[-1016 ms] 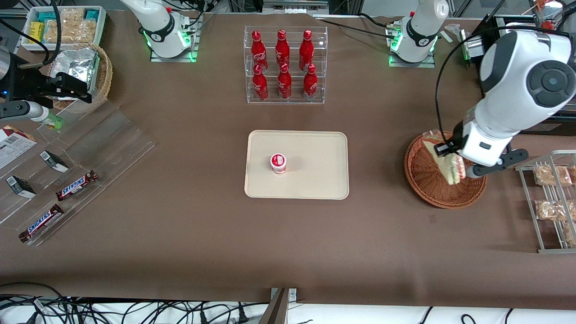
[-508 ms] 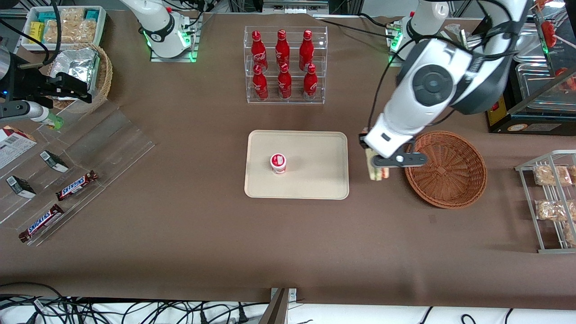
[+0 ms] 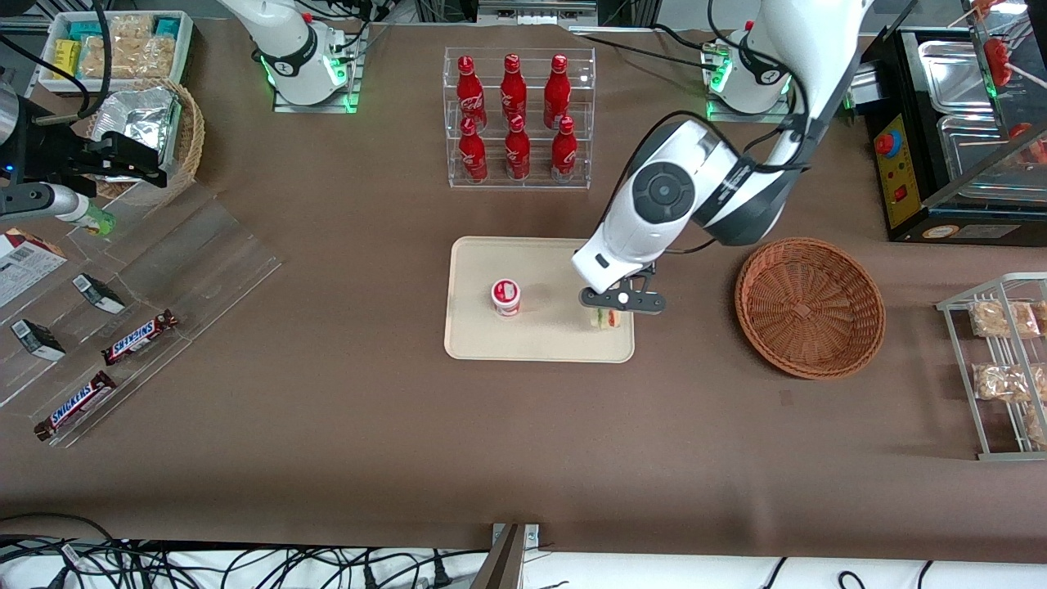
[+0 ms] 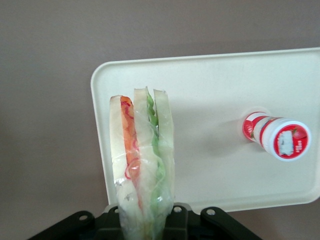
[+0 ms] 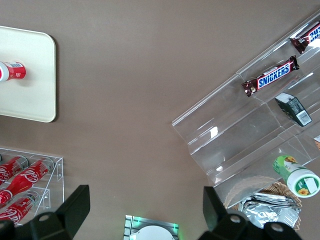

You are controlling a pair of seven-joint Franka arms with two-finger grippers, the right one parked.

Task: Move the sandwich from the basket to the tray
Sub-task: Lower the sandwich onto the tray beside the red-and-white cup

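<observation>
My left gripper (image 3: 609, 309) is shut on the sandwich (image 3: 605, 319), a wrapped wedge with red and green filling. It holds it upright over the corner of the cream tray (image 3: 548, 343) nearest the basket. In the left wrist view the sandwich (image 4: 142, 160) stands out from between the jaws over the tray's edge (image 4: 100, 130). The round reddish-brown wicker basket (image 3: 810, 307) stands empty beside the tray, toward the working arm's end of the table.
A small red-and-white cup (image 3: 505, 296) stands on the tray; it also shows in the left wrist view (image 4: 277, 137). A clear rack of red bottles (image 3: 517, 119) stands farther from the camera than the tray. A wire rack of snacks (image 3: 1002, 360) lies at the working arm's end.
My gripper has carried the sandwich out of the basket and sideways to above the tray's corner. The basket is now empty.
</observation>
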